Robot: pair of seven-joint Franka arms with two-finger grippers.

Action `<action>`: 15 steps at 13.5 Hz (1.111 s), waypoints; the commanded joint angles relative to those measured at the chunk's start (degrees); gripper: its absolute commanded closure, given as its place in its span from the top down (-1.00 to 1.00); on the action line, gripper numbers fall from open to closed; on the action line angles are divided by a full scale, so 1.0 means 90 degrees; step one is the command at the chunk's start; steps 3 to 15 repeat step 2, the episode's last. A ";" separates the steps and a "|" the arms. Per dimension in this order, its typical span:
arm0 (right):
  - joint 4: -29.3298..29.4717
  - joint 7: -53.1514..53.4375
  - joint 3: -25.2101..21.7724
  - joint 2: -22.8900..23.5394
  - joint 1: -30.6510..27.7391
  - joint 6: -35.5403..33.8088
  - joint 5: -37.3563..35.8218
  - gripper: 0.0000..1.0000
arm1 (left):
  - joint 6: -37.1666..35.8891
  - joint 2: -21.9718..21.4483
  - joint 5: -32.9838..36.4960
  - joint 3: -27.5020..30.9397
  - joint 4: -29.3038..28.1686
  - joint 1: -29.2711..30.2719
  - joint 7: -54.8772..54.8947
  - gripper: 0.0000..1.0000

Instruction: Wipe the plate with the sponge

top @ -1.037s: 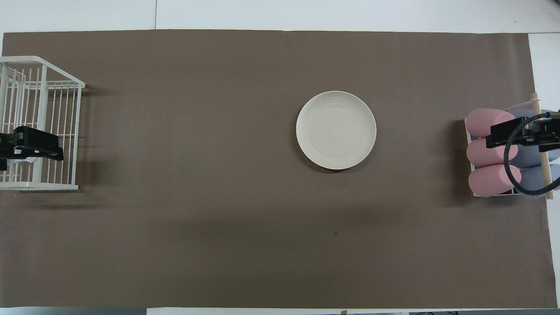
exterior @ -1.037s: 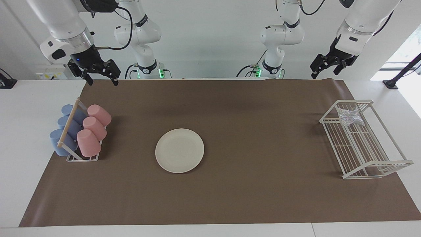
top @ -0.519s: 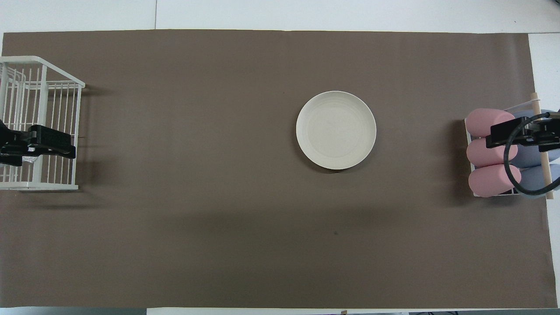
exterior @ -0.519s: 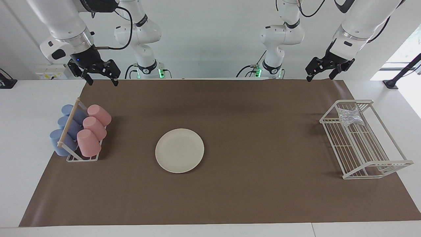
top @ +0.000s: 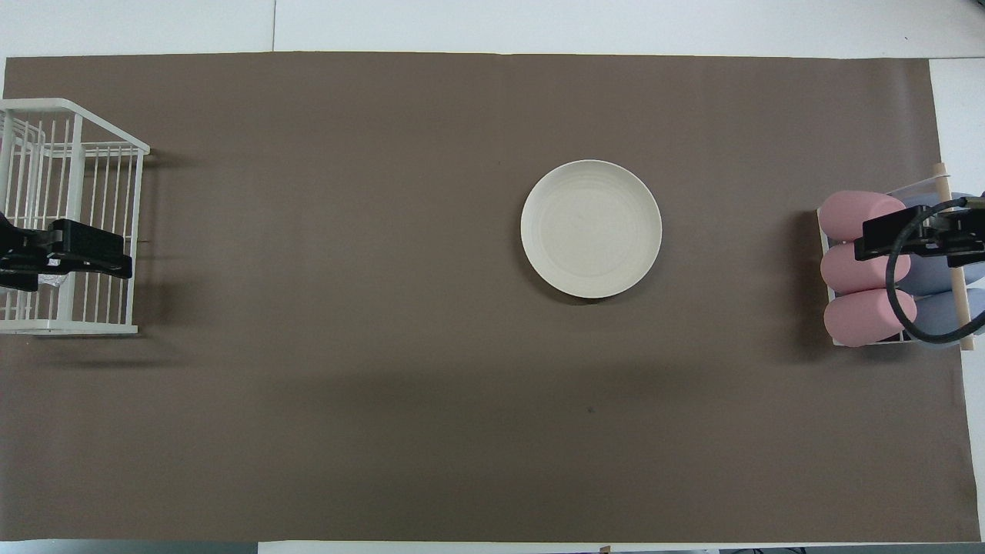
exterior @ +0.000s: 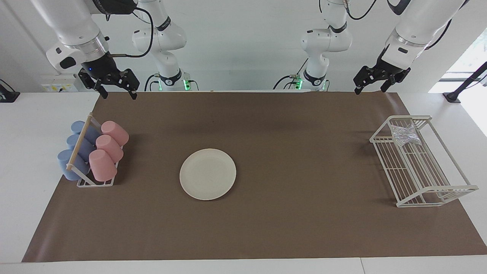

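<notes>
Facing view first, scanning from one edge across: the right end effector point(exterior: 116, 93) hangs in the air over the robots' edge of the brown paper mat point(exterior: 289, 228), its two fingers spread apart and gripping nothing. Under and forward of it a small white wire cup holder point(exterior: 95, 182) with a wooden bar carries three pink cups point(exterior: 106, 150) and three blue cups point(exterior: 86, 147), all smooth, matte and lying tipped on their sides.

Next comes the plate point(exterior: 207, 174), round, plain cream-white, lying flat on the mat near the middle of the worktop point(exterior: 30, 160), somewhat toward the right arm's end. Being round it has no long axis; its shallow raised rim faces up.

Further along, the left end effector point(exterior: 370, 88) hangs over the mat's edge nearest the robots, fingers apart, holding nothing. At the left arm's end stands a white wire rack point(exterior: 437, 190), long and narrow, running from nearer the robots to farther from them. The sponge point(exterior: 405, 135), silvery, crinkled and pinched like a bow, lies in the rack's end nearest the robots, its long axis roughly crosswise to the rack.

Seen from overhead, the left end effector point(top: 46, 258) covers that end of the rack, and the right end effector point(top: 916, 235) covers the cups.
</notes>
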 commanded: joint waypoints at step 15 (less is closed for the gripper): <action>0.0005 0.0125 0.0063 -0.0030 -0.0022 0.0031 -0.0131 1.00 | 0.0093 -0.0125 -0.0067 0.0085 -0.0120 -0.0008 0.0022 1.00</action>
